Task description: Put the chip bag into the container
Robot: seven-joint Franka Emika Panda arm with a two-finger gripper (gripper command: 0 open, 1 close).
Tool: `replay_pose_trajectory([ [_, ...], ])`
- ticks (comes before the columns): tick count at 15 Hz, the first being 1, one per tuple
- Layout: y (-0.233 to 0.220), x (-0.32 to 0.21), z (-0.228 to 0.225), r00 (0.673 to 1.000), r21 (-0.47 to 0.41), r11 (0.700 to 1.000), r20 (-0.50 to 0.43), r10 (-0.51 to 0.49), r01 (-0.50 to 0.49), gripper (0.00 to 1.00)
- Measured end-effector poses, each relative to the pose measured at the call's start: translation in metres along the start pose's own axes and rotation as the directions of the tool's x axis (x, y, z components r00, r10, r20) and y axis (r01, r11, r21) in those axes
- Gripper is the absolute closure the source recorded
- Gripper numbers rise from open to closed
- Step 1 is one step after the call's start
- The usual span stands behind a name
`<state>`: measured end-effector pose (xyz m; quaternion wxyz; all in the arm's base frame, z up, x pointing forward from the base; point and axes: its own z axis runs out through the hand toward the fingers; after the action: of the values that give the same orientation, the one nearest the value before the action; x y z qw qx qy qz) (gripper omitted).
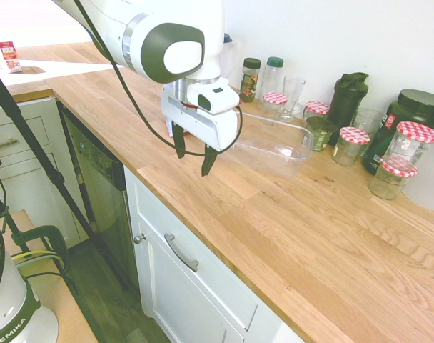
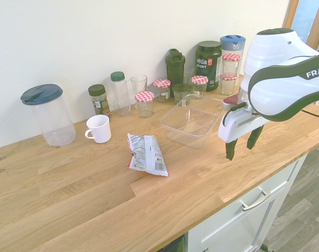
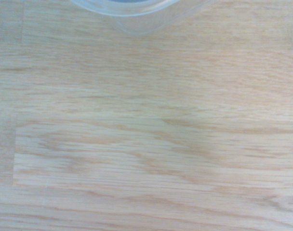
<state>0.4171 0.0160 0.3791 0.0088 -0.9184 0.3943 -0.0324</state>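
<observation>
The crinkled silver-white foil chip bag (image 2: 147, 154) lies flat on the pale oak countertop (image 2: 70, 189), at about eight o'clock from the clear shallow rectangular plastic container (image 2: 193, 123). The white two-finger gripper (image 2: 242, 143) hangs well apart at the bag's three o'clock, fingers spread wide, empty.

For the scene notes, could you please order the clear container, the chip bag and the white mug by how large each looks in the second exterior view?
1. The container, clearly largest.
2. The chip bag.
3. The white mug, smallest, though the bag lies nearer the camera, so this gap is less certain.
</observation>
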Motion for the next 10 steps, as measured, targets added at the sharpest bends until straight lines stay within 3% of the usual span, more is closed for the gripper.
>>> replay_pose_trajectory([
  [4, -0.012, -0.008, 0.003, 1.0, -0.013, 0.999, 0.001, -0.029, 0.029, 0.0],
  [10, -0.101, -0.109, -0.02, 0.969, -0.045, 0.978, -0.133, -0.206, 0.202, 0.0],
])
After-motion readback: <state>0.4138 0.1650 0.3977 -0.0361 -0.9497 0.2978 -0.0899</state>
